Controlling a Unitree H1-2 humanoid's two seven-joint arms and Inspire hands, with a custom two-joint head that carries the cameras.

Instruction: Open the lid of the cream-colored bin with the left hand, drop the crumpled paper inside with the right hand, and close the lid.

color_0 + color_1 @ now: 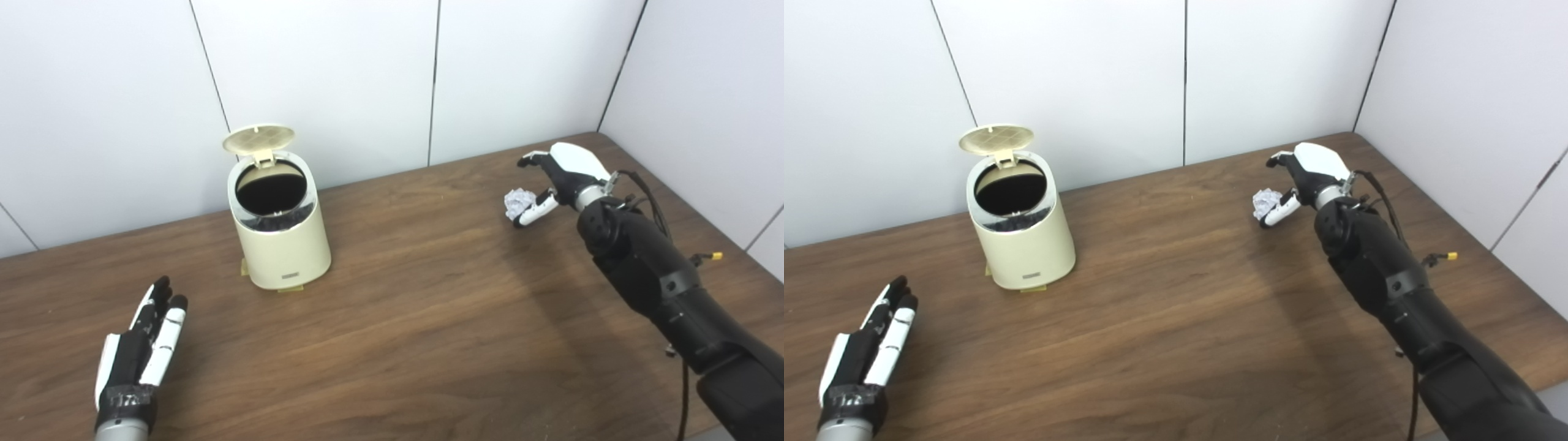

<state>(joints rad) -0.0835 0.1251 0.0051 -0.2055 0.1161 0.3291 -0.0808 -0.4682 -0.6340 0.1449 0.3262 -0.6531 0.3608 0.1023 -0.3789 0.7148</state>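
The robot's left hand [138, 355], at 7 o'clock, has black fingers with white outer panels, a white edge plate and a grey wrist cuff. Its right hand [560, 174], at 2 o'clock, wears a glossy white back shell; black cables and a yellow-tipped connector [715, 256] trail the bulky black forearm [667, 288].

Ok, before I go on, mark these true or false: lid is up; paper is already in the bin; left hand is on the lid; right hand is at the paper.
1. The lid of the bin stands open. True.
2. The crumpled paper is in the bin. False: it lies on the table.
3. The left hand touches the lid. False: it is open, well away from the bin.
4. The right hand is at the paper. True, fingers apart around it.
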